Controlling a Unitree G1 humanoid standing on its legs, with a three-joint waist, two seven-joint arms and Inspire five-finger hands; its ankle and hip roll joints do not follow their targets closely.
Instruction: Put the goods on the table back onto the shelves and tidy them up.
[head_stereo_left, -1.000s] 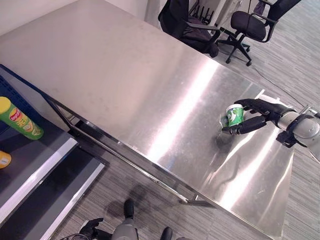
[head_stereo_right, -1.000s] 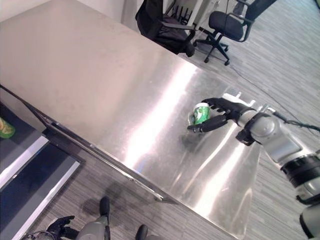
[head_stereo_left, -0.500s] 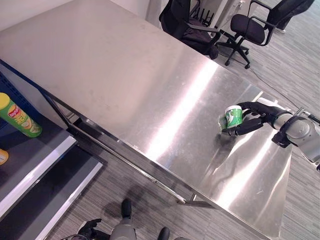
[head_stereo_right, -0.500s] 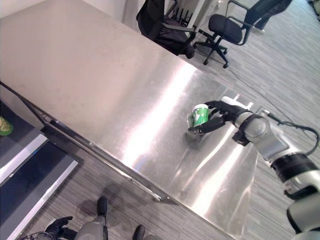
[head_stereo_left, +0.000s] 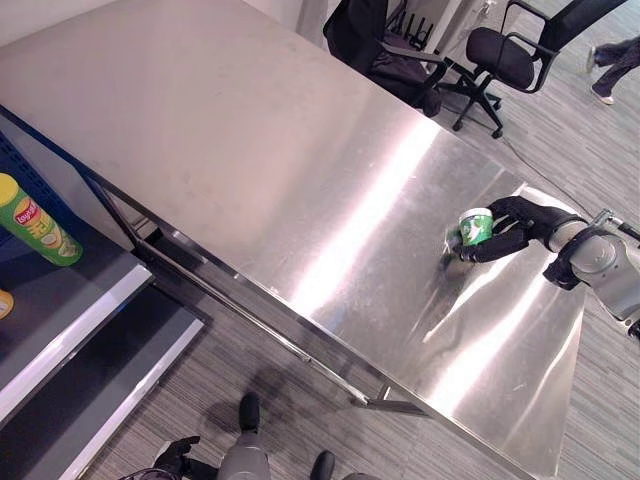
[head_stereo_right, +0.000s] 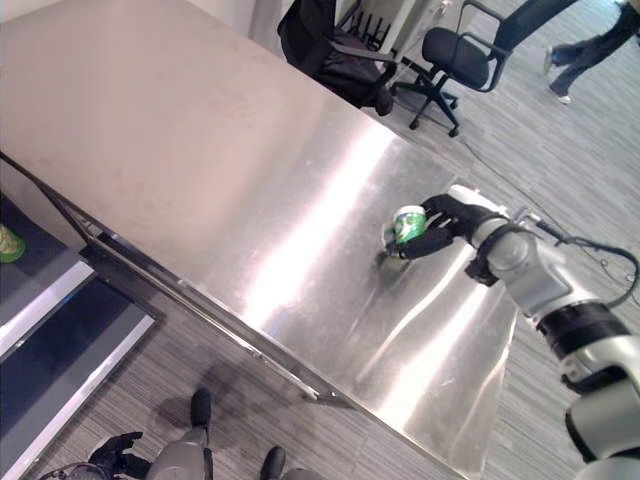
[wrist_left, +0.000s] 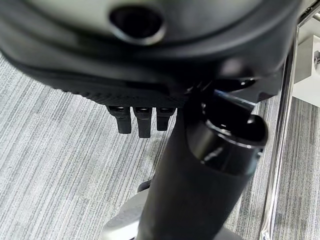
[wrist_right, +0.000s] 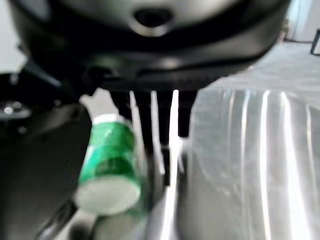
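Table (head_stereo_left: 250, 150) top is seen as brushed metal, glossy with streaked glare. Green cup (head_stereo_left: 475, 226) looks glossy plastic with a white lid. Floor (head_stereo_left: 200, 400) is covered in matt striped grey carpet.

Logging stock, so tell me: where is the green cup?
The green cup is tipped on the steel table near its right end, with the right hand curled round it.
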